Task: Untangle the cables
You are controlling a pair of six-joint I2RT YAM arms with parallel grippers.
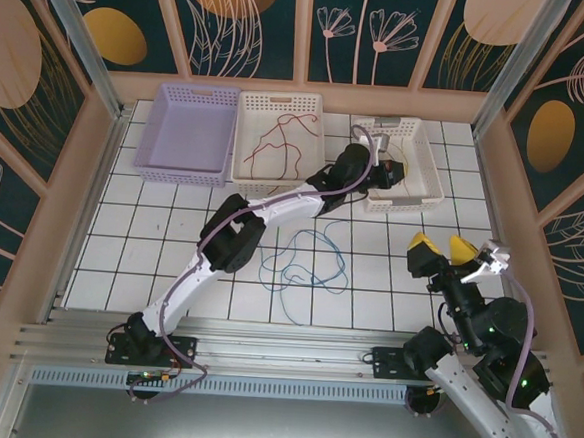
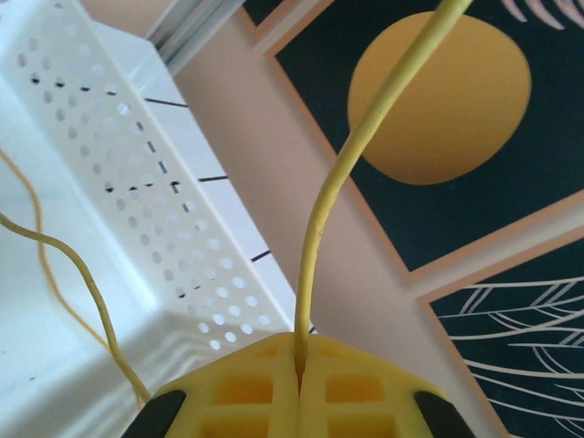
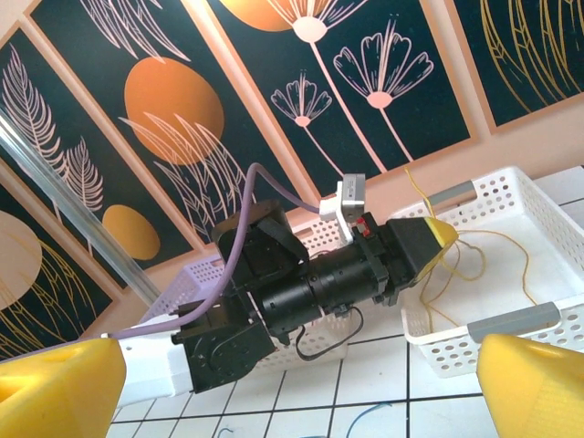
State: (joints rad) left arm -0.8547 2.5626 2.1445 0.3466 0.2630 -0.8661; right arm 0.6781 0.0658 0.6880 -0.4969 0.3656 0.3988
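left hand tight on yellow cable over white basket, arm outstretched

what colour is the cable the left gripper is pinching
Yellow. The left gripper is shut on the yellow cable, clearest in the left wrist view.

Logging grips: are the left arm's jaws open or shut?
Shut on the thin yellow cable: in the left wrist view the yellow pads meet with the cable pinched between them.

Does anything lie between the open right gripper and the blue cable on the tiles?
Nothing visible. From the top view, just white tiled tabletop separates the right gripper from the thin blue cable. The left arm crosses farther back.
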